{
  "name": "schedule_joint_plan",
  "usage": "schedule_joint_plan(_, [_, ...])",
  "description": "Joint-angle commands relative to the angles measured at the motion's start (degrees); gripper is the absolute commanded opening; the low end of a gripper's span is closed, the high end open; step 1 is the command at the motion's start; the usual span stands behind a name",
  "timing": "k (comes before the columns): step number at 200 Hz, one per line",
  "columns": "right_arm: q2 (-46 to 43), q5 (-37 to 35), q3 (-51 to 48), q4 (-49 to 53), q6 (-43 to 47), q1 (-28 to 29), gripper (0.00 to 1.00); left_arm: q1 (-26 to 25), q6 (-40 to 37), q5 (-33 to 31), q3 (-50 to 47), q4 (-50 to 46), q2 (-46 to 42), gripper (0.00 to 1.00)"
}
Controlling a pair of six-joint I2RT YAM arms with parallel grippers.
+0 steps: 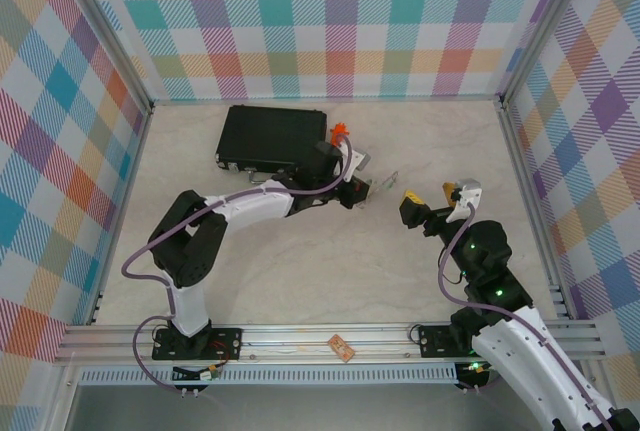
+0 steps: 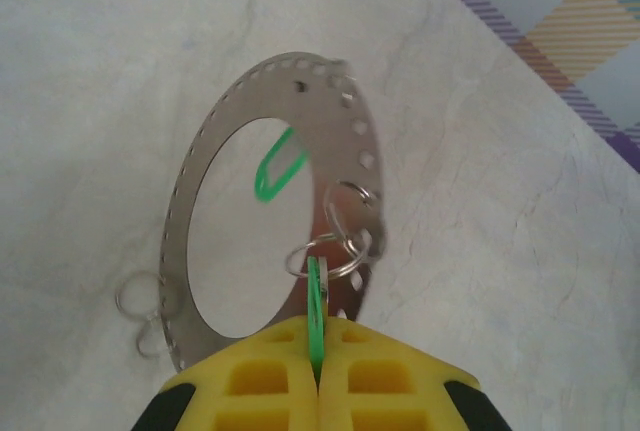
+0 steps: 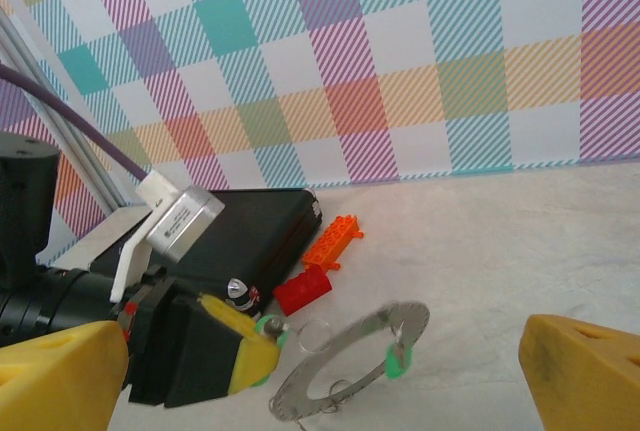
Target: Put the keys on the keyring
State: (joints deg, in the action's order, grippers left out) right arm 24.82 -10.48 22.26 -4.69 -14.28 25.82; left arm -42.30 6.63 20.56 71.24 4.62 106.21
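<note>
Marbled tabletop (image 1: 300,271) beneath both arms. The left gripper (image 2: 318,343) is clamped on a green-tagged key (image 2: 316,296) linked to the tilted keyring (image 2: 340,121). Nearby, the right gripper (image 1: 432,197) stands with jaws wide apart.

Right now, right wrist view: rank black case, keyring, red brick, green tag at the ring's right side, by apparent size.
1. black case and keyring: too close; case partly hidden, ring nearer.
2. red brick
3. green tag
</note>
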Motion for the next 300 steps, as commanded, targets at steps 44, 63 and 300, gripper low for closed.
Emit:
schedule_joint_plan(44, [0.5, -0.1, -0.4, -2.5, -0.1, -0.3, 0.99, -1.4, 1.4, 2.3, -8.5, -0.5, -4.9, 0.0])
schedule_joint_plan(63, [0.6, 0.1, -0.5, -2.7, -0.2, -0.3, 0.99, -1.5, 0.0, 0.7, -9.4, -3.5, -5.3, 0.0])
schedule_joint_plan(300, [2.8, -0.2, -0.8, -3.9, -1.1, -0.3, 0.99, -1.4, -4.7, -10.4, -15.1, -25.2, -6.1, 0.02])
